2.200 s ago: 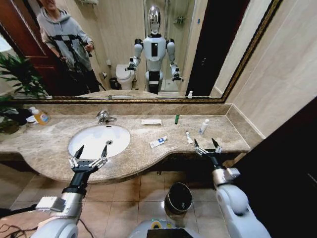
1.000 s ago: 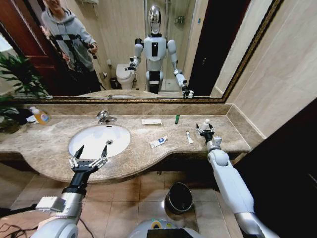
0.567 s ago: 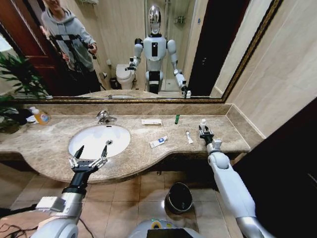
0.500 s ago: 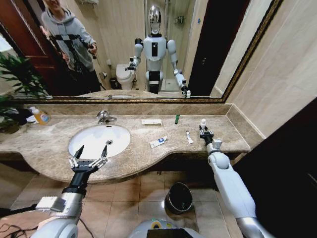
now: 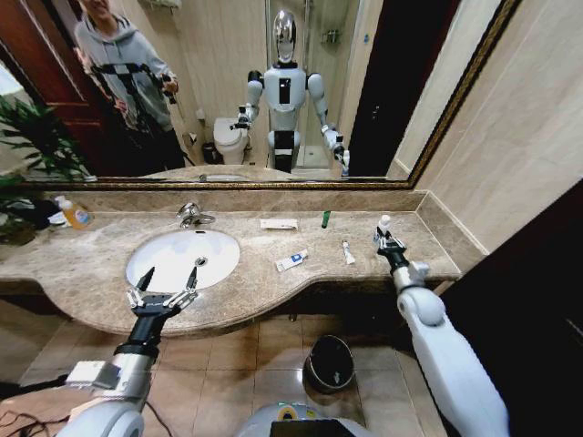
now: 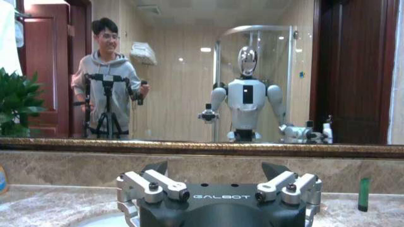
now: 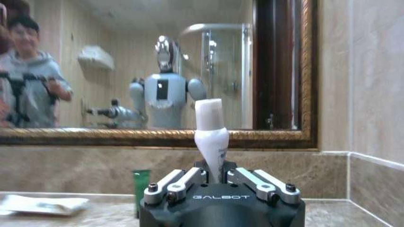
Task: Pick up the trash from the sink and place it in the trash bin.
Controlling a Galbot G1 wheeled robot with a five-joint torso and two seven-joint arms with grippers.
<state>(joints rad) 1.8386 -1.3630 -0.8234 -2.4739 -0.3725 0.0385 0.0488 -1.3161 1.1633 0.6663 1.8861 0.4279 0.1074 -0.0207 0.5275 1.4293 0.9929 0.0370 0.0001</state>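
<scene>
- The step in hand looks like the first pickup: the right gripper (image 5: 386, 238) has its jaws clenched on the white mini bottle (image 5: 383, 224) near the bench's right end, toward the back edge. In the right wrist view the bottle (image 7: 210, 137) stands upright, pinched between the two jaws, cap upward.
- Whether the bottle's base is touching the bench or just clear of it, I cannot tell.
- The next move, as I judge it, calls for carrying the bottle out over the bench's front edge and down to the trash bin (image 5: 328, 362), which sits on the floor below the front edge, toward the right.
- The bin's mouth is small, so the release needs to be right above it.
- The left gripper (image 5: 165, 284) hangs idle over the bench's front edge, just in front of the sink (image 5: 182, 258), jaws spread wide and grasping nothing.
- The rest of the trash lies on the bench, not in the basin: the white tube (image 5: 347, 252) just beside the held bottle, the white-blue packet (image 5: 291, 260) near the middle, the flat white packet (image 5: 278, 223) and the green tube (image 5: 325, 218) by the back edge.
- The white tube is the nearest thing the arm could brush as it swings out; nothing else seems to block the way to the bin.
- An orange-labelled soap bottle (image 5: 75, 214) stands at the far left back corner, well apart from the work.
</scene>
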